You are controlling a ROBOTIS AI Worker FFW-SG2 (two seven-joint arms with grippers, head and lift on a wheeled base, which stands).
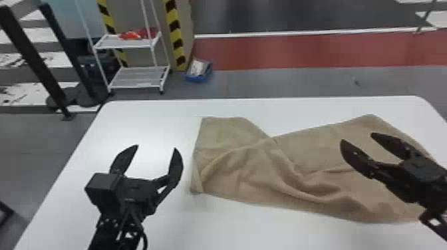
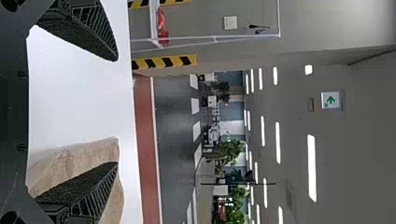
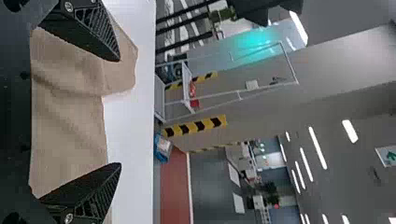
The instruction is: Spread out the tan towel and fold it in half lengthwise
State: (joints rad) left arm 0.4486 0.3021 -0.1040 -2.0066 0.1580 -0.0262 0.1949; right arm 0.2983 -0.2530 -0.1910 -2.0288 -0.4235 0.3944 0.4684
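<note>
The tan towel [image 1: 252, 166] lies spread but wrinkled on the white table, with raised folds across its middle and an uneven far edge. My left gripper [image 1: 156, 149] is open over bare table to the left of the towel. Above the towel's right part, my right gripper [image 1: 357, 138] is also open, holding nothing. In the left wrist view, the left gripper [image 2: 116, 112] has its fingers wide apart, with the towel [image 2: 70, 158] behind one of them. In the right wrist view, the towel [image 3: 70, 126] shows between and behind the fingers of the right gripper [image 3: 120, 112].
The white table [image 1: 133, 116] has bare surface at its left and along its near side. Past its far edge stand a white wire shelf [image 1: 139, 78], a striped yellow-black post [image 1: 175, 33] and a blue box [image 1: 198, 71] on the floor.
</note>
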